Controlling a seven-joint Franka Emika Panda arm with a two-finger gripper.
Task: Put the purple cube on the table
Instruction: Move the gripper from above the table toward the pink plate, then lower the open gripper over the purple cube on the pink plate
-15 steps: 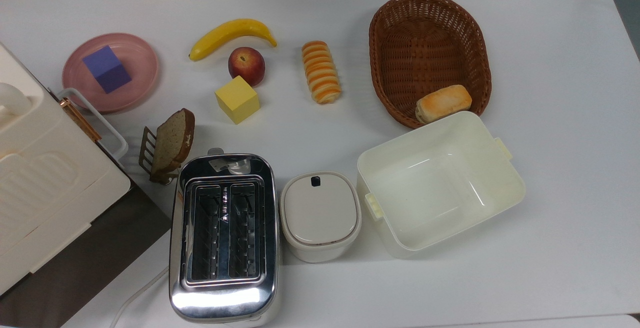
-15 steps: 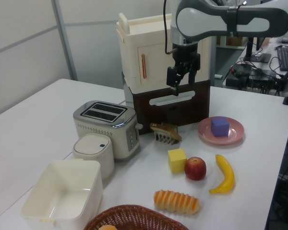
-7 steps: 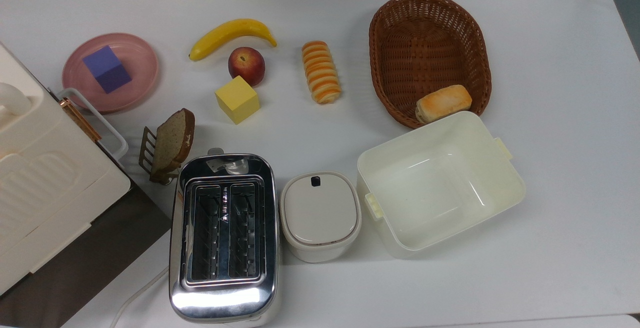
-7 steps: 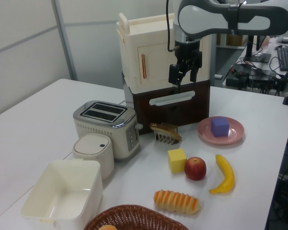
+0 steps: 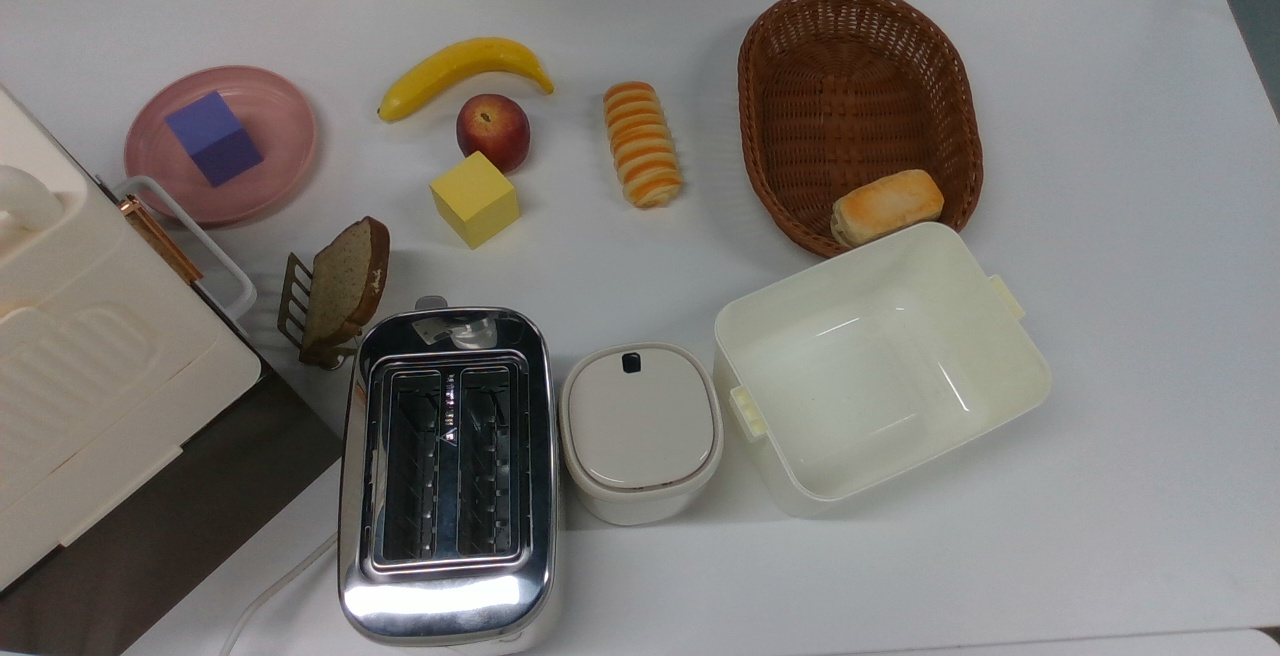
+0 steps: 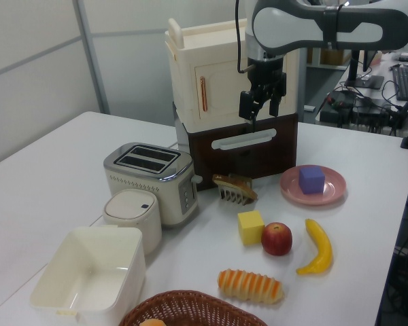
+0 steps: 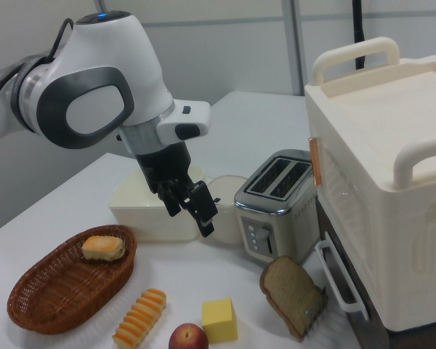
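The purple cube point(image 5: 213, 138) is found on the pink plate point(image 5: 281, 112) near the table point(image 5: 1100, 186) corner, untouched. The gripper point(image 6: 260, 107) is held high above, fingers parted, nothing grasped. Approach, grasp, lift and placement on the table are judged outstanding.

Arm raised, claw point(image 6: 262, 109) pointing down, fingers apart, empty.

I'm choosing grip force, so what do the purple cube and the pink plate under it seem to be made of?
The purple cube looks like matte foam or painted wood: flat, even colour with no shine, so which one is open. The pink plate looks like glazed ceramic or hard plastic: a smooth surface with faint concentric rings and a soft sheen.
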